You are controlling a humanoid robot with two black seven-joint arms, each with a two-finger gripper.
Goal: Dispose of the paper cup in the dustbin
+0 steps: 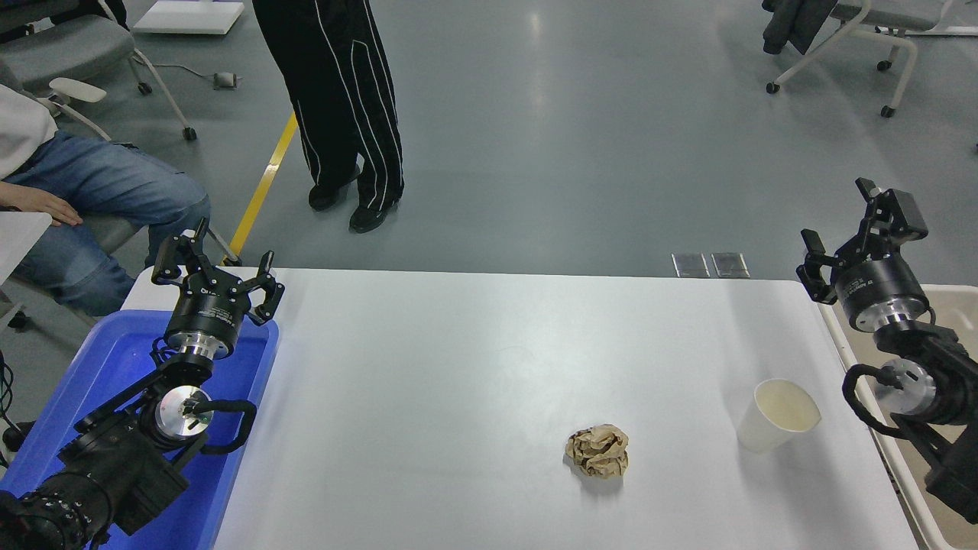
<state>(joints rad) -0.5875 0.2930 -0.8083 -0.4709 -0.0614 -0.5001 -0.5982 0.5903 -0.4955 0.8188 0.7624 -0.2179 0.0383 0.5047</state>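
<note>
Right pincer (848, 229) gapes empty, raised over the dustbin (947, 305), away from the upright paper cup (775, 416).

**Non-task items in view**

Crumpled brown paper ball (598, 451) lies on the white tabletop (458, 367), near its front edge. Bright blue plastic bin (237, 428) sits at the tabletop's left end. Beyond the far edge: a person in black striped trousers (344, 99) stands; a seated person in jeans (99, 206) at left. Office chair (863, 38) at top right.
</note>
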